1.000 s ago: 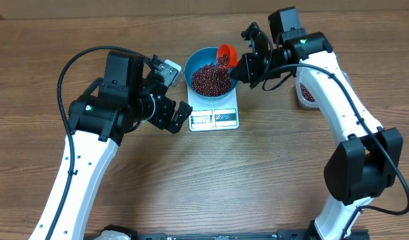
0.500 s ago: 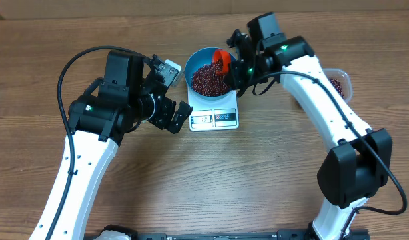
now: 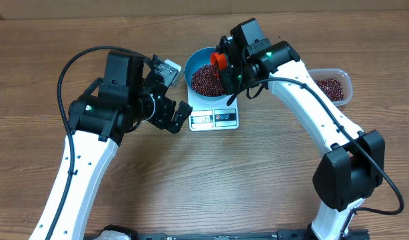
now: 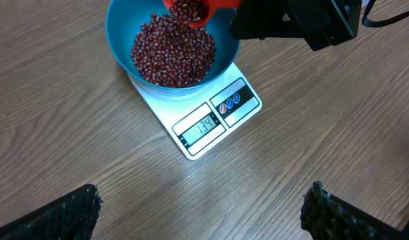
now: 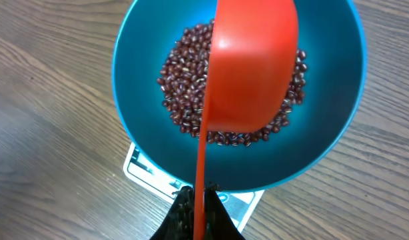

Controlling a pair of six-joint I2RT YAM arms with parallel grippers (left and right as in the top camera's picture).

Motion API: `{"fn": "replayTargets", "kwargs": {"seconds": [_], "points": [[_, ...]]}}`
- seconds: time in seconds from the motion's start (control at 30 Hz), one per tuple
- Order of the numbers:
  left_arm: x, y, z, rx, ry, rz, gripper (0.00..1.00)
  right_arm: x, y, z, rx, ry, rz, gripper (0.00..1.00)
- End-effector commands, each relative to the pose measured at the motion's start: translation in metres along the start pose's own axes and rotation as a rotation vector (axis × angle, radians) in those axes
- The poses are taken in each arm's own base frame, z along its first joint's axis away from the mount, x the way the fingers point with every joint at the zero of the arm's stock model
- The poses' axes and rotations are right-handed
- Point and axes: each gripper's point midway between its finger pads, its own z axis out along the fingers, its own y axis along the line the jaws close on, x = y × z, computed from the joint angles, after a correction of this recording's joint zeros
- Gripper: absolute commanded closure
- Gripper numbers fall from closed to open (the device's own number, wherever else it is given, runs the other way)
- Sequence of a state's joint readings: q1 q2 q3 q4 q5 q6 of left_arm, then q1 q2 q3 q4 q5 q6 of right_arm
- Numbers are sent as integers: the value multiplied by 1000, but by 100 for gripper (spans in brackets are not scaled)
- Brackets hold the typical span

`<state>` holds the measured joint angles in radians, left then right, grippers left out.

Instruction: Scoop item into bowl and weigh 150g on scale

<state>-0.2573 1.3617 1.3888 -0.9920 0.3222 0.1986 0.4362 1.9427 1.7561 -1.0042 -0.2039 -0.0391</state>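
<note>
My right fingers (image 5: 180, 219) clamp the scoop (image 5: 251, 67), tilted over the bowl (image 5: 141, 60) of beans (image 5: 184, 93) on the scale (image 4: 204, 127). My left fingers (image 4: 61, 217) are spread wide and empty above the bench (image 4: 324, 140).

The left arm (image 3: 76, 175) and the right arm (image 3: 316, 111) share a build: smooth white link shells between bulky black joint housings. A thin black cable (image 3: 91, 51) arcs along the left arm, and another runs down the right. A small green light (image 3: 262, 45) glows on the right wrist housing. The left end effector (image 4: 203, 200) has black fingers (image 4: 61, 217) with a coarse, pebbled surface.
</note>
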Motion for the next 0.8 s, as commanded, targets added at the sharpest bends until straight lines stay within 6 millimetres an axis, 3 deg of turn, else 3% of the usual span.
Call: {"fn": "replayTargets", "kwargs": {"seconds": [0.0, 0.57, 0.77], "points": [[-5, 0, -1, 4, -11, 17, 0, -14, -1, -11, -23, -43, -5, 96], [-5, 0, -1, 4, -11, 17, 0, -13, -9, -9, 94, -39, -67, 96], [-5, 0, -1, 4, -11, 17, 0, -13, -3, -8, 59, -39, -78, 96]]}}
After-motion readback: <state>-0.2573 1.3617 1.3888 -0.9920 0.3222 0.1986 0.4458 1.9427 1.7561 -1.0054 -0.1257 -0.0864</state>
